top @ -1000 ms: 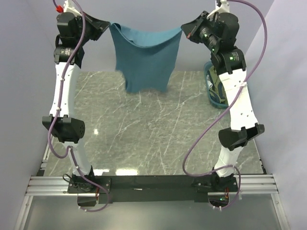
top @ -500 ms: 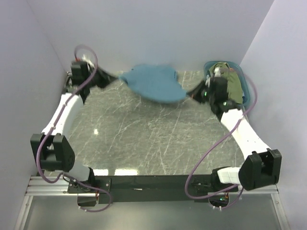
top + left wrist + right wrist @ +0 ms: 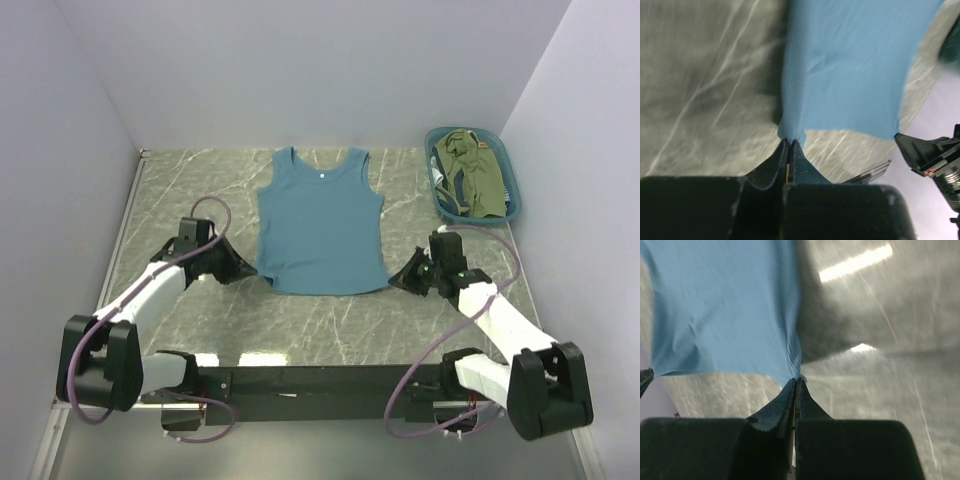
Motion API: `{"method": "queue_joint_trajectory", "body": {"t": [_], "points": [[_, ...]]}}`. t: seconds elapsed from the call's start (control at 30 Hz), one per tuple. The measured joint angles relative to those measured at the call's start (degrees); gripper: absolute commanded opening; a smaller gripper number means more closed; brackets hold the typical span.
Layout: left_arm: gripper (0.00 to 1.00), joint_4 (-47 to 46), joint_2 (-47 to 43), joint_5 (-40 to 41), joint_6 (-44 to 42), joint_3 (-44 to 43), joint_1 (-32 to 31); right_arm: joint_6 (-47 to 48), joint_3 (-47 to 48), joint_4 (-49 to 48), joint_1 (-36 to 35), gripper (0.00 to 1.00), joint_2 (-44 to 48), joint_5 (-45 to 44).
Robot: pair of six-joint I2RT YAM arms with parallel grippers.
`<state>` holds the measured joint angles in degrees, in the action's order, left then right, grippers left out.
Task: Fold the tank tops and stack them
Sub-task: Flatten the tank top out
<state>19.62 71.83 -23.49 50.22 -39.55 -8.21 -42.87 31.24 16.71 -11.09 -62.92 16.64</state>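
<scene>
Grey marble surface (image 3: 330,330) carries the teal top (image 3: 320,225) spread flat, straps toward the far wall, hem toward the arms, long axis near to far. At the hem's corners the left fingers (image 3: 774,161) and right fingers (image 3: 780,402) each grip the cloth, closed tight, equally near it. Off right, the olive top (image 3: 480,178) lies in the basket (image 3: 429,160).

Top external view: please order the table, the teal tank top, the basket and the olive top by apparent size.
Largest to smallest:
table
teal tank top
basket
olive top, which lies crumpled inside the basket
</scene>
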Motion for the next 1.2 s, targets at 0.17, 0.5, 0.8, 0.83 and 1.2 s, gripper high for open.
{"method": "queue_joint_trajectory", "body": {"t": [0.17,0.5,0.8,0.83,1.2], "points": [[0.01,1.92,-4.2,1.88,0.44,5.25,-2.49,-1.33,-5.14,3.65,0.0,0.0,5.77,-0.07],[0.29,8.48,-8.5,6.51,1.99,9.57,-7.69,-3.32,-9.33,14.56,0.92,0.36,15.54,-2.23],[0.67,18.6,-11.74,16.13,2.1,1.31,-9.14,-1.86,-8.55,20.52,0.11,0.47,21.07,-6.01],[0.66,18.51,-11.63,17.22,1.86,-0.57,-9.03,-2.05,-7.82,20.63,-1.75,0.47,20.87,-7.08],[0.49,7.82,20.15,16.46,-4.81,-23.26,-2.82,-10.27,20.02,10.78,-41.29,0.43,-11.82,-21.92]]}}
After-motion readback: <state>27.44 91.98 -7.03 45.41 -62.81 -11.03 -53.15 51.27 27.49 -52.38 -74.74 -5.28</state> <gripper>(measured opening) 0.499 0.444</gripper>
